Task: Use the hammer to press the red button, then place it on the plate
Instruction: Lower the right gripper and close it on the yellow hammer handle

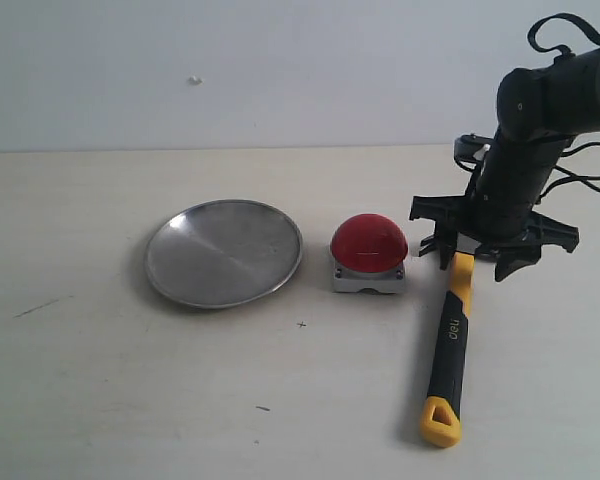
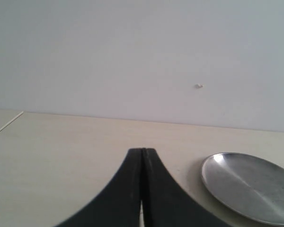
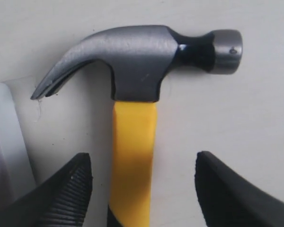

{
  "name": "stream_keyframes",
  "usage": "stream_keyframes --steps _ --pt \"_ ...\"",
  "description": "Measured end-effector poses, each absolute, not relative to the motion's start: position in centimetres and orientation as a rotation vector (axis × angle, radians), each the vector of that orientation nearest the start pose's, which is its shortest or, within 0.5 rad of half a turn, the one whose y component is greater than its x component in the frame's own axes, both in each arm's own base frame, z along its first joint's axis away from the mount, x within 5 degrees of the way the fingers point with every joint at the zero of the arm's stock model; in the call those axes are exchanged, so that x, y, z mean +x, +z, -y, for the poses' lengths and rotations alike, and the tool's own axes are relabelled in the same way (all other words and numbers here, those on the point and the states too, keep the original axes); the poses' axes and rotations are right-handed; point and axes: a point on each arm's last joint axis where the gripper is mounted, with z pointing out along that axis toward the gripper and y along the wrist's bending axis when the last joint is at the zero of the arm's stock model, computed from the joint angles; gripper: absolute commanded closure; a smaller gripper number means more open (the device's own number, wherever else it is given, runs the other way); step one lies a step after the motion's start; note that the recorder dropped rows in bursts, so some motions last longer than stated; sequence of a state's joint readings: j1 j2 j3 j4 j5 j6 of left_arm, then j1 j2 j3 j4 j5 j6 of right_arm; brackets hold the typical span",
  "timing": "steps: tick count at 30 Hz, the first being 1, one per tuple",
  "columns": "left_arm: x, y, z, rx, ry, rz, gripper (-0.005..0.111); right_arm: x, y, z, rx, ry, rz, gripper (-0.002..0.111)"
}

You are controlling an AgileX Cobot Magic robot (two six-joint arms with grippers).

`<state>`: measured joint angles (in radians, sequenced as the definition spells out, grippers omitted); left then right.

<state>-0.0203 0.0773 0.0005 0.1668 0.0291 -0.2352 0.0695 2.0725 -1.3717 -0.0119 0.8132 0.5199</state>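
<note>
The hammer [image 1: 450, 340] lies flat on the table, right of the red button [image 1: 369, 243], its yellow looped end toward the front edge. Its dark head [image 3: 142, 59] and yellow neck [image 3: 132, 151] fill the right wrist view. My right gripper [image 1: 485, 255] hangs over the hammer's head end, open, one finger [image 3: 68, 189] on each side of the yellow neck with gaps to both. The silver plate [image 1: 223, 252] sits left of the button and holds nothing; its rim [image 2: 213, 163] shows in the left wrist view. My left gripper [image 2: 143, 151] is shut on nothing, off to the plate's side.
The pale table meets a plain white wall along the back. A small mark [image 1: 194, 80] sits on that wall. The button's grey-white base [image 3: 2, 137] lies close beside the hammer's claw. Black cables [image 1: 590, 165] trail behind the right arm.
</note>
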Motion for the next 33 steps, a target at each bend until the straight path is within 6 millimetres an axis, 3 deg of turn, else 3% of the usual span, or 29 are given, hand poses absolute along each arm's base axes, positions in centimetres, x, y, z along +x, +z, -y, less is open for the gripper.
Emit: stream_keyframes --steps 14,23,33 --pt "6.3 20.6 0.1 -0.042 -0.065 -1.59 0.107 40.6 13.4 -2.9 0.672 0.105 -2.863 0.048" --pt "6.3 20.6 0.1 -0.042 -0.065 -1.59 0.107 40.5 13.3 -3.0 0.677 0.117 -2.887 0.054" --pt "6.3 20.6 0.1 -0.042 -0.065 -1.59 0.107 41.5 12.1 -3.1 0.688 0.097 -2.939 0.054"
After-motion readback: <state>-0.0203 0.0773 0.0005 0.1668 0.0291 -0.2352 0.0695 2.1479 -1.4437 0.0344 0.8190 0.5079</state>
